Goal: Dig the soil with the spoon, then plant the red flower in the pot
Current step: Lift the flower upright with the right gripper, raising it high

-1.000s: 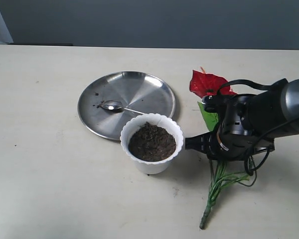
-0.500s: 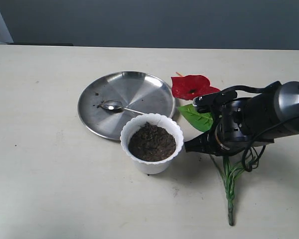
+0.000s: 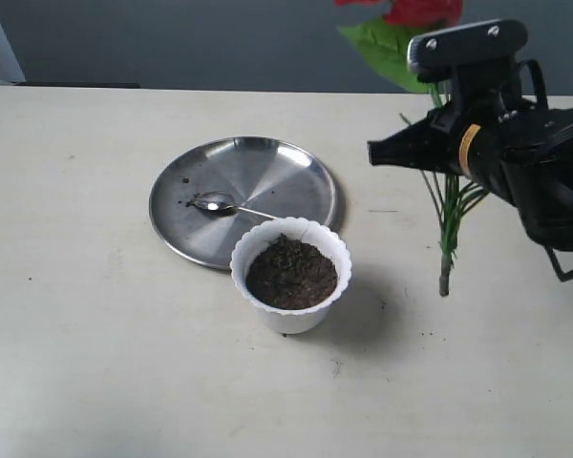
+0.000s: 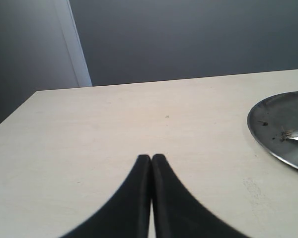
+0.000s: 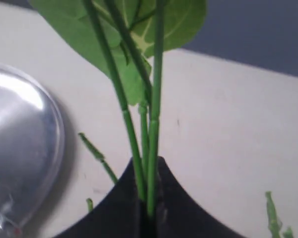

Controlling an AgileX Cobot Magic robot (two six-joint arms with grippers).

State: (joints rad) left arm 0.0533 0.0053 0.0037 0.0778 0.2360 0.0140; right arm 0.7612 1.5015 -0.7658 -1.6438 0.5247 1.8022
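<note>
The white scalloped pot [image 3: 291, 310] stands in the middle of the table, filled with dark soil [image 3: 291, 272]. Behind it the silver spoon [image 3: 217, 203] lies on the steel plate [image 3: 267, 172], seen also as plate [image 4: 275, 124]. My right gripper [image 3: 437, 153] is raised to the right of the pot and shut on the stems [image 5: 149, 134] of the red flower [image 3: 420, 11], which hangs upright with its blooms at the top edge and its green leaf [image 5: 139, 29] above the jaws. My left gripper [image 4: 151, 157] is shut and empty over bare table, out of the exterior view.
The steel plate carries a few soil crumbs [image 3: 186, 179]. Loose stem ends [image 3: 446, 267] dangle just above the table, right of the pot. A grey wall [image 3: 220, 38] runs behind the table's far edge.
My right gripper has lifted the flower off the table and swung it upright, rising and moving back; the blooms now reach the top of the view. Pot, spoon and plate are unmoved.
</note>
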